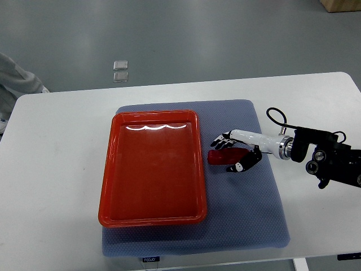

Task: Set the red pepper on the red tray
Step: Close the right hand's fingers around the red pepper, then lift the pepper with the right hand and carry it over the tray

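A red tray (154,166) lies empty on a blue mat (242,209) in the middle of the white table. A red pepper (225,156) lies on the mat just right of the tray's right rim. My right hand (232,152) comes in from the right edge and its fingers are curled around the pepper, thumb below and fingers above. The pepper rests at mat level, partly hidden by the fingers. My left arm is out of view.
The white table (56,169) extends around the mat. A person's grey sleeve (17,82) shows at the far left edge. Two small clear squares (120,70) lie on the floor beyond the table.
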`<state>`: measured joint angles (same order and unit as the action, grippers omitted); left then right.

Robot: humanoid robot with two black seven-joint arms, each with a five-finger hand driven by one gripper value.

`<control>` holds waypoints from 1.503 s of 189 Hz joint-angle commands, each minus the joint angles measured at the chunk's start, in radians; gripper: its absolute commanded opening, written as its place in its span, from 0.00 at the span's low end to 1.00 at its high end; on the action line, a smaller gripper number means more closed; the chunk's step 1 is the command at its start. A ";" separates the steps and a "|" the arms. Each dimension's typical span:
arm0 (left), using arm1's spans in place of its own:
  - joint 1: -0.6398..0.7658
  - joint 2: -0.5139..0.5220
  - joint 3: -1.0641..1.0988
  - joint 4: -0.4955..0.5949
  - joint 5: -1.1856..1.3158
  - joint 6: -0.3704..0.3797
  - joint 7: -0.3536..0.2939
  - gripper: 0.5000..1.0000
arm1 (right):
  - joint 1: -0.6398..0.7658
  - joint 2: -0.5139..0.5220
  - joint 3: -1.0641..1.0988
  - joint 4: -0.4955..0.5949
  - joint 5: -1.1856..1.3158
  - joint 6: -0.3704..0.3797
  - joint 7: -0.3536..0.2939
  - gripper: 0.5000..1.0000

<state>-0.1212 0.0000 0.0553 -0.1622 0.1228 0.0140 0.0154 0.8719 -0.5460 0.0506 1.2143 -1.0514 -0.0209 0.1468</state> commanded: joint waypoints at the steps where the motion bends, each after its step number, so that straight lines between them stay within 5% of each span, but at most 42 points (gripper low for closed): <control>1: 0.000 0.000 0.000 0.001 0.000 0.000 0.000 1.00 | -0.004 0.004 -0.009 -0.009 -0.024 -0.005 0.011 0.31; 22: 0.000 0.000 0.000 0.003 0.000 0.000 0.000 1.00 | -0.004 0.018 -0.024 -0.025 -0.050 -0.021 0.013 0.00; 72: 0.000 0.000 0.000 0.004 0.000 0.000 0.000 1.00 | 0.013 0.000 -0.031 -0.033 -0.065 -0.030 0.011 0.00; 112: 0.000 0.000 0.001 0.004 0.000 0.000 0.000 1.00 | 0.193 -0.091 -0.020 0.001 -0.035 0.048 0.011 0.00; 153: 0.000 0.000 0.001 0.004 0.000 0.000 0.000 1.00 | 0.355 -0.074 -0.032 0.013 0.091 0.131 0.002 0.00; 194: 0.000 0.000 0.001 0.006 -0.002 0.000 0.000 1.00 | 0.475 0.089 -0.130 -0.019 0.149 0.137 -0.001 0.00; 195: 0.000 0.000 0.001 0.006 -0.002 0.000 0.000 1.00 | 0.505 0.160 -0.173 -0.071 0.169 0.134 -0.001 0.00; 243: 0.000 0.000 0.000 0.006 -0.002 0.000 0.000 1.00 | 0.504 0.537 -0.228 -0.334 0.185 0.127 -0.001 0.00; 284: 0.003 0.000 0.000 0.006 -0.002 0.000 0.000 1.00 | 0.415 0.546 -0.230 -0.481 0.175 0.122 -0.001 0.00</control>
<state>-0.1202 0.0000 0.0554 -0.1561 0.1210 0.0137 0.0154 1.3356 -0.0040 -0.1793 0.7847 -0.8676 0.1042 0.1459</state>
